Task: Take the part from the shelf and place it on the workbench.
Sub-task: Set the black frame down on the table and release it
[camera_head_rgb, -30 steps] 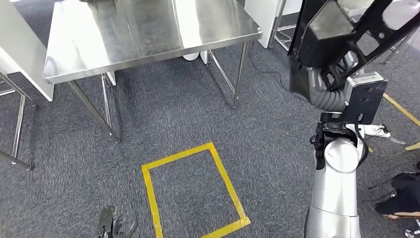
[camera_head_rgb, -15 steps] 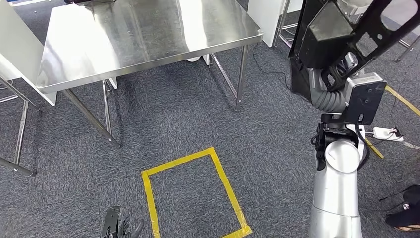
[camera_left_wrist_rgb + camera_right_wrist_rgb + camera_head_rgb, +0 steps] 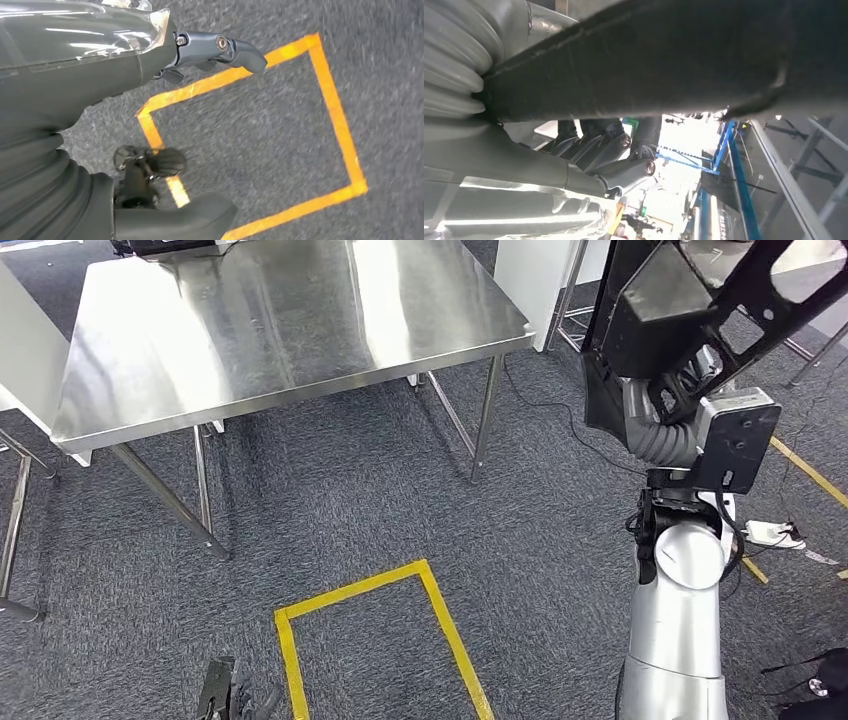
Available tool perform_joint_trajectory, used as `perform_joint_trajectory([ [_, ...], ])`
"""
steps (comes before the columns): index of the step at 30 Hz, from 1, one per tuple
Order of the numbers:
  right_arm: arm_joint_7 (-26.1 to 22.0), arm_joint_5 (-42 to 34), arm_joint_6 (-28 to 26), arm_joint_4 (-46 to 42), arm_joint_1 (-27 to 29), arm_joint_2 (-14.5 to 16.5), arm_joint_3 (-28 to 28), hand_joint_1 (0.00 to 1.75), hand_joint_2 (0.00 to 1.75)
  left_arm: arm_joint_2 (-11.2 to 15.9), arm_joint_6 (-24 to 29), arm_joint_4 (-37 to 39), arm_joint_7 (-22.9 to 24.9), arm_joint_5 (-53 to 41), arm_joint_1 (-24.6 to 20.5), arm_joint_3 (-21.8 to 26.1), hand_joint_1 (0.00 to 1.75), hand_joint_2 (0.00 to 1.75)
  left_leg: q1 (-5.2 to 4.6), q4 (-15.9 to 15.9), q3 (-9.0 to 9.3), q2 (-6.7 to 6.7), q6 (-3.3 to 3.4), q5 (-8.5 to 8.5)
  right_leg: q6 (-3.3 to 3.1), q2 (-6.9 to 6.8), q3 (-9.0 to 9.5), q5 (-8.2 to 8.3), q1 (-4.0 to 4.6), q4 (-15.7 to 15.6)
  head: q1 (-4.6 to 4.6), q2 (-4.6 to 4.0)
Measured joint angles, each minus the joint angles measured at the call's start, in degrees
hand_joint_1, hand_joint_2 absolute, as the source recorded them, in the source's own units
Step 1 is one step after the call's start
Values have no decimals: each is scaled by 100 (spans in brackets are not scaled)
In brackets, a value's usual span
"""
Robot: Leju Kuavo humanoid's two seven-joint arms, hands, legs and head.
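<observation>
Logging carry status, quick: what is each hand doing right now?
Left hand: open, holding nothing, hanging over the carpet.
Right hand: grips the black part, raised.

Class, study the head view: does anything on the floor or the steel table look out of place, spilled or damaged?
One oddity: a white power strip with its cable lies loose on the grey carpet, beside the right arm. The stainless steel workbench looks intact, and the yellow tape square unbroken where visible.

The right hand (image 3: 690, 380) holds a big black part (image 3: 680, 310) up high. A shiny worktop (image 3: 270, 320) stands ahead. Yellow tape (image 3: 440, 610) marks the grey floor (image 3: 350, 490).
</observation>
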Motion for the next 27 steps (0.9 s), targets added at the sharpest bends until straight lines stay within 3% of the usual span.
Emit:
perform_joint_trajectory([
  [2, 1, 0, 0, 0, 26, -2, -1, 175, 175, -6, -1, -1, 1, 0, 2, 0, 0, 175, 1, 1, 88, -18, 7, -103, 6, -1, -485, -258, -16, 542, 1, 0],
  [3, 1, 1, 0, 0, 40, -3, -2, 175, 175, -10, -1, -1, 1, -1, 12, 0, 0, 175, 4, 2, 154, -33, -1, -164, 25, -3, -617, -330, -26, 566, 3, 0],
  [4, 1, 1, 0, 0, 49, -4, -3, 175, 175, -14, -1, -1, 1, -1, 21, 0, 0, 175, 7, 2, 233, -50, -14, -229, 60, -5, -660, -296, -37, 407, 5, 0],
  [5, 1, 1, -1, 0, 53, -7, -3, 175, 175, -18, -1, -1, 1, -1, 26, 0, 0, 175, 12, 3, 322, -64, -32, -299, 121, -8, -636, -127, -51, 92, 8, 0],
  [6, 1, 1, -1, 5, 57, -11, -2, 175, 175, -20, -1, 1, 1, -1, 32, 0, 0, 175, 12, 2, 383, -75, -55, -372, 197, -19, -585, 190, -61, -308, 19, 0],
  [7, -2, -1, -1, 11, 62, -18, -1, 175, 175, -21, -1, 2, 3, -1, 36, 0, 0, 175, 7, 11, 451, -84, -81, -444, 232, -37, -541, 512, -66, -659, 25, 0],
  [8, 0, 1, -1, 18, 65, -24, 1, 175, 175, -21, -1, 3, 4, -1, 38, 0, 0, 175, 0, 9, 491, -90, -114, -511, 222, -47, -486, 778, -58, -904, 39, 0],
  [9, 3, 2, 0, 23, 67, -28, -1, 175, 175, -21, -2, 2, 5, -2, 40, 0, 0, 175, -8, 10, 521, -95, -146, -556, 165, -59, -454, 944, -52, -1038, 53, 0],
  [12, 4, 2, -1, 8, 47, -28, -15, 175, 175, -18, -2, -4, 6, -5, 35, 0, 0, 175, -4, 87, 567, -76, -227, -604, -73, -60, -278, 937, -86, -1119, 58, 0],
  [13, 1, 2, -2, 2, 38, -26, -16, 175, 175, -16, -2, -5, 5, -5, 28, -1, 0, 175, 6, 267, 480, -50, -255, -603, -125, -59, -201, 911, -102, -1142, 48, 0],
  [15, -1, -1, -1, -2, 40, -23, -15, 175, 175, -16, -18, -7, 3, -7, 19, -2, 0, 175, 46, 984, 39, 9, -334, -685, -196, -58, -60, 825, -114, -1176, 37, 0],
  [17, 1, -3, 0, -2, 70, -23, -16, 175, 175, -18, -38, -7, 7, -11, 31, -2, 0, 175, 96, 1609, -467, 38, -404, -969, -209, -53, 63, 711, -115, -1180, 33, 0],
  [19, 4, -2, -1, -2, 102, -24, -26, 175, 175, -14, -44, -7, 16, -22, 46, -2, 0, 175, 136, 1603, -706, 61, -445, -1140, -192, -41, 235, 571, -120, -1180, 33, 0],
  [20, 7, 1, -2, -2, 109, -23, -31, 175, 175, -9, -44, -7, 23, -32, 48, -2, 0, 175, 149, 1369, -716, 74, -449, -1044, -177, -36, 340, 490, -122, -1181, 32, 0],
  [21, 9, 5, -4, -3, 111, -23, -36, 175, 175, -4, -44, -7, 30, -43, 50, -1, 0, 175, 157, 1011, -662, 83, -439, -766, -159, -33, 448, 408, -124, -1184, 32, 0],
  [22, 11, 13, -7, -2, 109, -23, -39, 175, 175, 1, -42, -7, 38, -54, 54, -1, 0, 175, 148, 617, -604, 89, -415, -386, -134, -30, 546, 324, -116, -1180, 32, 0],
  [24, 25, 43, -17, -8, 107, -22, -44, 175, 175, 9, -34, -5, 63, -68, 63, -1, 0, 175, 123, 125, -487, 86, -352, 175, -69, -13, 672, 163, -87, -1195, 31, 0],
  [25, 36, 64, -24, -16, 105, -22, -47, 175, 175, 12, -30, -5, 74, -74, 64, -2, 0, 175, 107, 40, -450, 78, -321, 270, -27, -5, 729, 121, -69, -1179, 30, 0],
  [27, 59, 113, -47, -60, 98, -20, -54, 175, 175, 10, -22, -9, 85, -92, 47, -3, 0, 175, 95, 20, -303, 73, -258, 255, 33, 0, 799, 92, -58, -1121, 29, 0],
])
